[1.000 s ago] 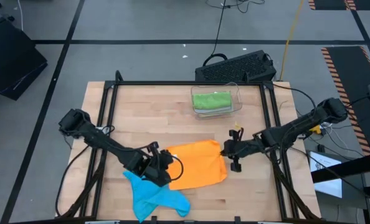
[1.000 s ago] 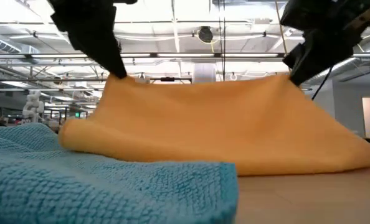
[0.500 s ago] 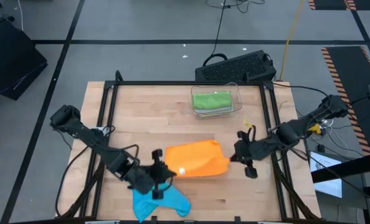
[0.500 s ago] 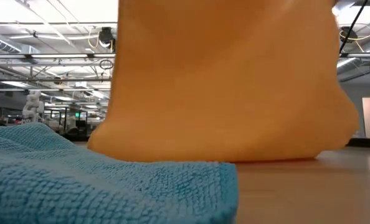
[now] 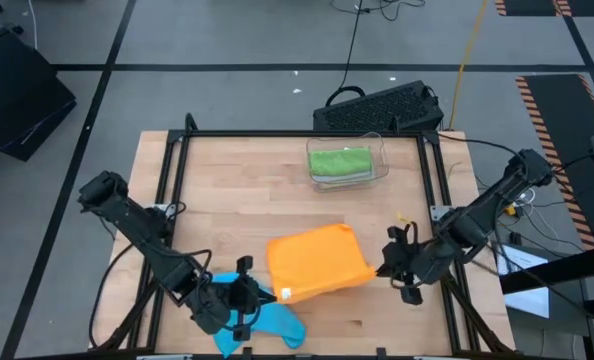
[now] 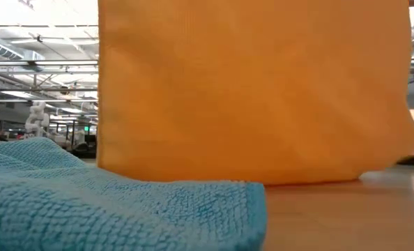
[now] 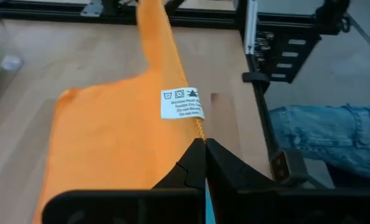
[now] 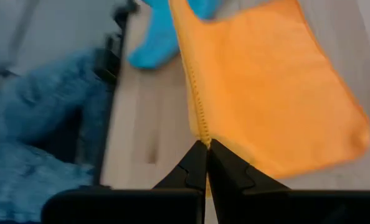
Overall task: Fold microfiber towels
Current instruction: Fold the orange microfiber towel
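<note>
Both arms have drawn the orange towel (image 5: 315, 262) toward the desk's (image 5: 277, 180) near edge, fingers pinching its corners, mid-fold; blue towel (image 5: 262, 320) remains unfolded.

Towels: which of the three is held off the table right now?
The orange towel, pinched at opposite corners by both tools. The blue towel lies crumpled on the table; the green one sits in the clear bin.

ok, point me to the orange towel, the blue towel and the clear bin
orange towel (image 5: 315, 260): high view, middle of its top face.
blue towel (image 5: 269, 320): high view, bare part beside the left arm.
clear bin (image 5: 383, 160): high view, its right wall, green towel inside.
</note>
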